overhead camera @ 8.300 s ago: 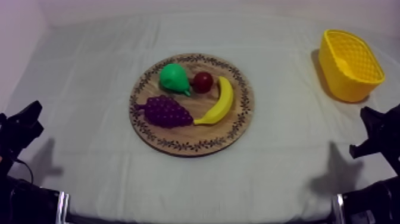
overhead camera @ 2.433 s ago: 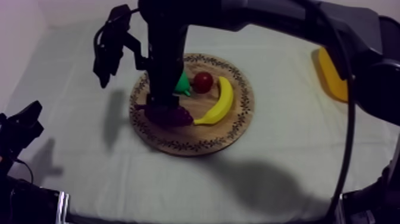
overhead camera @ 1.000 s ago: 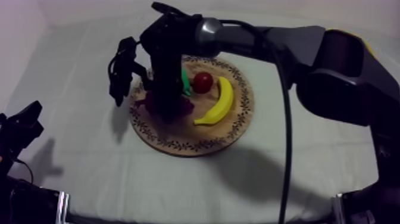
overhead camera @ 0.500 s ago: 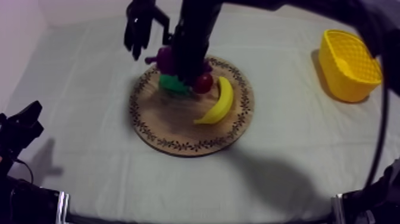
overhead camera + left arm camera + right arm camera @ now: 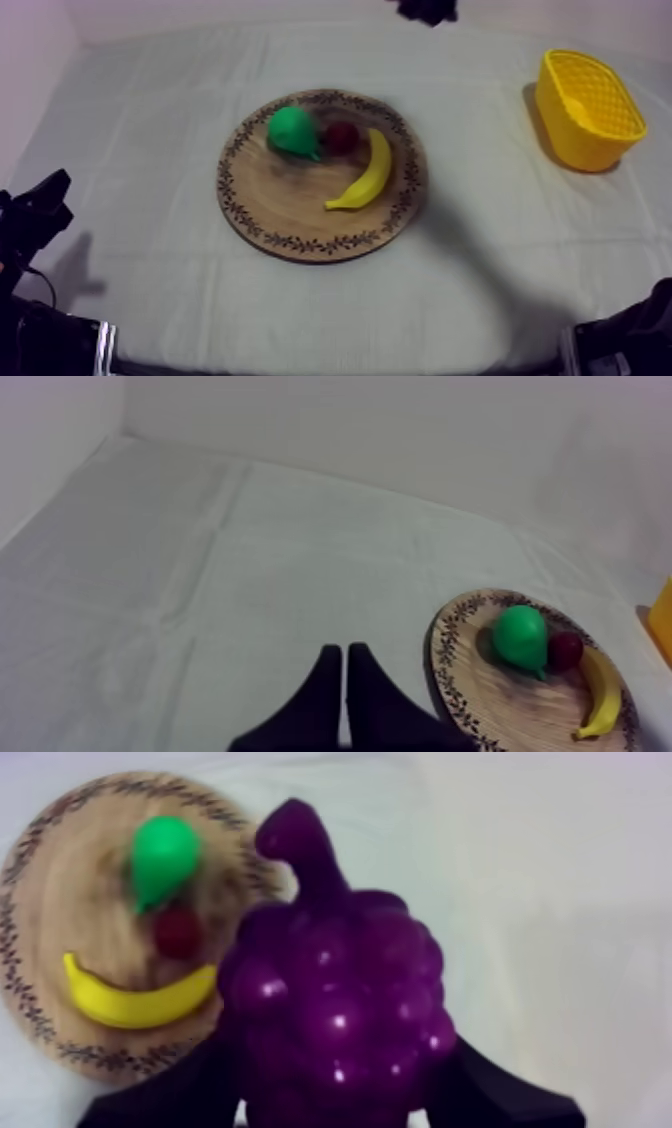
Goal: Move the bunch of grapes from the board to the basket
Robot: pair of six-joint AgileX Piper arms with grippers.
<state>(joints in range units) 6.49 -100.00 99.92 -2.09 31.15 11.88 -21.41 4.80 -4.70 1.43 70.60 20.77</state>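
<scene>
"What lies before you?"

"The table (image 5: 150, 290) under its grey-white cloth, and near its middle the round wooden board (image 5: 285, 205) with the patterned rim. The yellow basket (image 5: 575, 135) stands upright at my right side of the table, well apart from the board. Between the two lies cloth."

"And your right hand?"

"My right gripper (image 5: 338, 1067) is closed round the bunch of grapes (image 5: 340, 992). Its two black fingers (image 5: 170, 1097) stand wide apart, one at each flank of the bunch, pressed against its lower half. The stem end points away from me. The grapes hang in the air, off the board: from the wrist I look down past them onto the board and the cloth beside it. From above, a black part of my right arm (image 5: 425, 10) shows at the far edge of the table, between the board and the basket. How high over the cloth the bunch is, I cannot tell."

"What is on the board?"

"The banana (image 5: 368, 172) curves along the side nearer the basket. The green pear (image 5: 292, 132) lies at the far part. The small red fruit (image 5: 342, 137) sits just beside it, between the pear and the banana's far end."

"Your left hand?"

"My left gripper (image 5: 345, 654) holds nothing. Its fingers lie together as a narrow wedge, low over the cloth at my left side, apart from the board."
</scene>
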